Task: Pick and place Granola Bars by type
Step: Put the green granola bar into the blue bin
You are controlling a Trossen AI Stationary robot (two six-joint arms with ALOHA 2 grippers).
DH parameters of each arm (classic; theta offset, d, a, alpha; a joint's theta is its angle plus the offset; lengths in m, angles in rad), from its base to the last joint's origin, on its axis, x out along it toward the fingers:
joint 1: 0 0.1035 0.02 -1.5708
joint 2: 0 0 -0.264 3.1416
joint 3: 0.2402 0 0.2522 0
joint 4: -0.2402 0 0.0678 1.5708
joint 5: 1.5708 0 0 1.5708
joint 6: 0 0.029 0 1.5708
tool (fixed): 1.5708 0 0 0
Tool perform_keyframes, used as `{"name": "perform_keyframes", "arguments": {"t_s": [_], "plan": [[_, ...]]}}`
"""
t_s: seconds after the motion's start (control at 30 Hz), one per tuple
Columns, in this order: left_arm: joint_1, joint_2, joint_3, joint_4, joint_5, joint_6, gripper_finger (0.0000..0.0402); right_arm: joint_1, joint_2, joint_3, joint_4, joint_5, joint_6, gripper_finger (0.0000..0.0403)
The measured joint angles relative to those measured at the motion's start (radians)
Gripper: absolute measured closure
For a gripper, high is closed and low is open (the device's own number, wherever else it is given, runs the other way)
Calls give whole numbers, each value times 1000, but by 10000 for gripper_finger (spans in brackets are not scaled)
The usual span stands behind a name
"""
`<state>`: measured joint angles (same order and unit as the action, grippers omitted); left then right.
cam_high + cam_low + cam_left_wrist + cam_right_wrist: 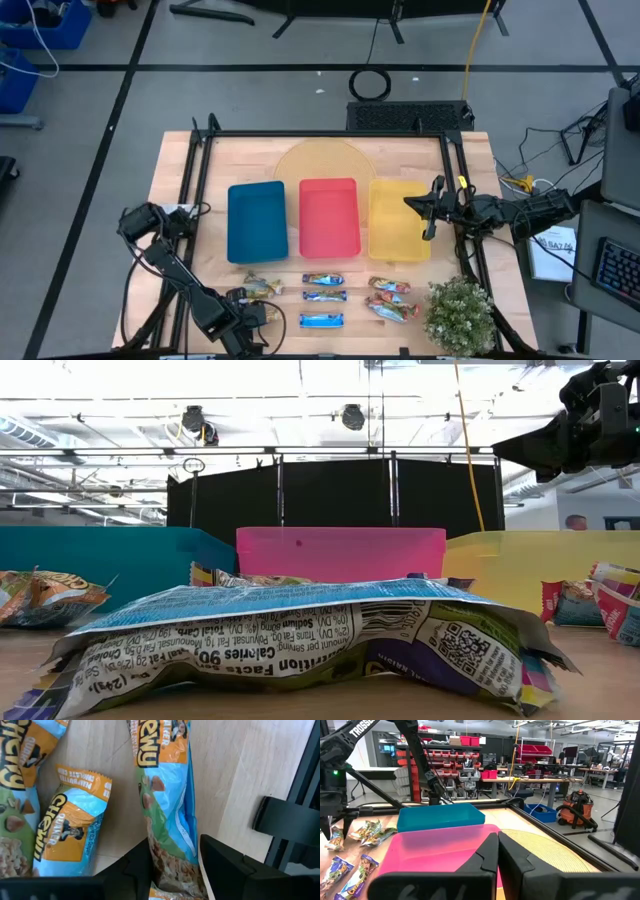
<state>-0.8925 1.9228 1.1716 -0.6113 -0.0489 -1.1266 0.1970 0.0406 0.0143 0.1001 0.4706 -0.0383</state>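
Observation:
Three tan-gold granola bars [262, 287] lie at the near left of the table, three blue-white bars [324, 296] in the middle and three red-orange-silver bars [388, 298] to their right. My left gripper [248, 303] is low at the tan-gold group and part open around one of these bars [167, 805], whose wrapper shows blue, orange and green print. My right gripper [420, 205] is shut and empty, above the yellow tray [397, 245]; it also shows in the right wrist view [497, 837]. In the low view a blue-white bar [300, 640] lies nearest. My left gripper [174, 840] has one end of the bar [172, 865] between its two fingers [137, 870], which lie across the bar on its two long edges. The bar lies flat on the table and stretches away from the fingers.
A blue tray [257, 222], a red tray [329, 217] and the yellow tray stand side by side at mid-table. Two more tan-gold bars [70, 830] lie close beside the one between the left gripper's fingers. A small potted plant [460, 315] stands at the near right. A round yellow mat [320, 160] lies behind the trays.

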Motion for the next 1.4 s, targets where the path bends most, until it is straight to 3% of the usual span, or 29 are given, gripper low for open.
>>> {"name": "perform_keyframes", "arguments": {"t_s": [0.13, 0.4, 0.6, 0.8, 1.13, 1.23, 1.4], "plan": [[1, -12, -2, -2, 2, 24, 268, 0, 0, 0, 0, 0, 0, 403], [11, -85, -6, 30, -4, 94, 360, 0, 0, 0, 0, 0, 0, 403], [14, -204, -6, 15, 3, 137, 364, 0, 0, 0, 0, 0, 0, 403], [50, -358, -5, -57, -112, 296, 350, 0, 0, 0, 0, 0, 0, 403], [346, -548, -5, -649, -355, 496, 370, 0, 0, 0, 0, 0, 0, 403], [454, -549, -46, -649, -324, 607, 362, 0, 0, 0, 0, 0, 0, 403], [583, -547, -194, -418, -195, 764, 364, 0, 0, 0, 0, 0, 0, 403]]}}
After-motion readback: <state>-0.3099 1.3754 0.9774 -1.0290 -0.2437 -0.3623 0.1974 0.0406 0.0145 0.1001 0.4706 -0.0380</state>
